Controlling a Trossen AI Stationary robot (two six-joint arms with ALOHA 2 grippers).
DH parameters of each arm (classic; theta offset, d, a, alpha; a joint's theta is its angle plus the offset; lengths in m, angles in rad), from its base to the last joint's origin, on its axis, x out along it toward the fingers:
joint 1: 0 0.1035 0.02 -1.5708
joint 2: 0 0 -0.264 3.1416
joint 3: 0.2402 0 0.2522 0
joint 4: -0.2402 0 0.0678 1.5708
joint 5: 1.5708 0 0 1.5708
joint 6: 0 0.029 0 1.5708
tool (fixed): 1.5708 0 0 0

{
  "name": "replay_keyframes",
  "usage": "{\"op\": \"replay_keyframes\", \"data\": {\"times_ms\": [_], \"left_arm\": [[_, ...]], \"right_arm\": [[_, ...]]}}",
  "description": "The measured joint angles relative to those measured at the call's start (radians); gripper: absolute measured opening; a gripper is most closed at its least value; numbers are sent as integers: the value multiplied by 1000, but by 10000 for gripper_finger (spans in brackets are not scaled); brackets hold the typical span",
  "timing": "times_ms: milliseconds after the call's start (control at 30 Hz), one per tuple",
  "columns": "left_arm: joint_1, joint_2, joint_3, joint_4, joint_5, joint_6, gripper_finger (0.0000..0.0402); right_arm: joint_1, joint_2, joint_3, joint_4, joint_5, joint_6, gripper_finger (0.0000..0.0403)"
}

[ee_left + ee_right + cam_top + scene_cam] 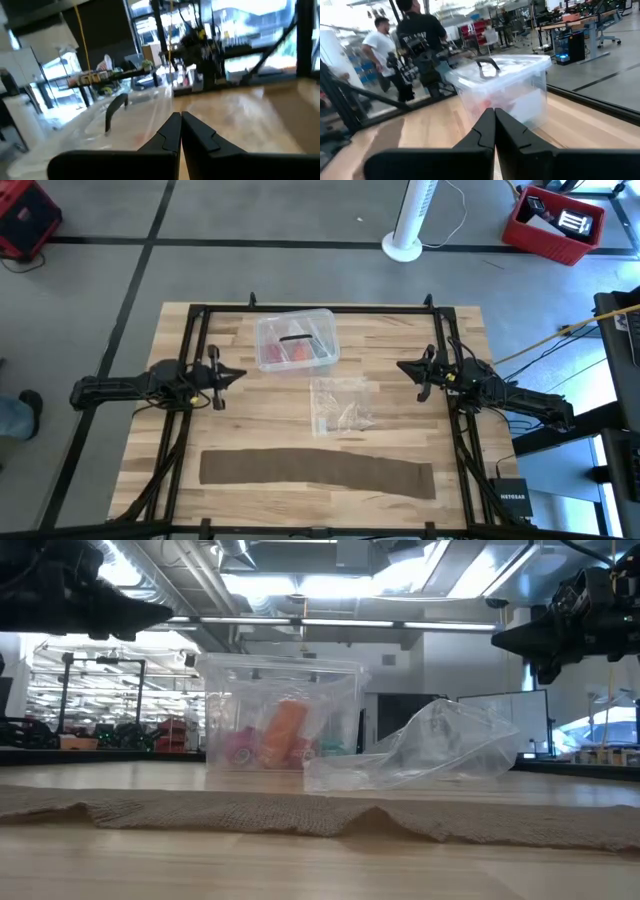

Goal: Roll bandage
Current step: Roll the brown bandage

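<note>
The bandage (318, 472), a long brown-tan fabric strip, lies flat along the table's near edge; in the low view the bandage (320, 817) spans the foreground with a small raised wrinkle. My left gripper (240, 374) hovers shut above the table's left side, pointing toward the middle. My right gripper (402, 367) hovers shut above the right side, pointing left. Both are well clear of the bandage. In the wrist views my left gripper (180, 118) and my right gripper (494, 112) show their fingertips pressed together with nothing between them.
A clear plastic box (296, 340) with red contents stands at the far middle of the table. A crinkled clear plastic bag (342, 405) lies just nearer, between the box and the bandage. A black frame (190, 410) runs along the table's edges. People stand beyond the table.
</note>
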Motion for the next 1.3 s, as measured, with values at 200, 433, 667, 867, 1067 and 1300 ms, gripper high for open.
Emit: {"op": "replay_keyframes", "data": {"times_ms": [200, 433, 667, 867, 1067, 1300], "left_arm": [[4, 2, 0, 233, -6, -297, 4], [-16, 127, 41, 297, 18, -323, 1], [-66, 460, 219, 282, 19, -316, 1], [-103, 670, 372, 131, 19, -300, 1], [-143, 742, 436, 78, 20, -267, 1], [-174, 736, 443, 57, 29, -257, 1]], "right_arm": [[0, 1, 0, 50, -20, 113, 8], [7, 59, 90, 77, -120, 69, 8], [143, 334, 365, -248, -144, 112, 8], [380, 657, 590, -483, -142, 225, 8], [637, 995, 787, -708, -109, 541, 25], [884, 1272, 916, -885, -166, 936, 134]]}}
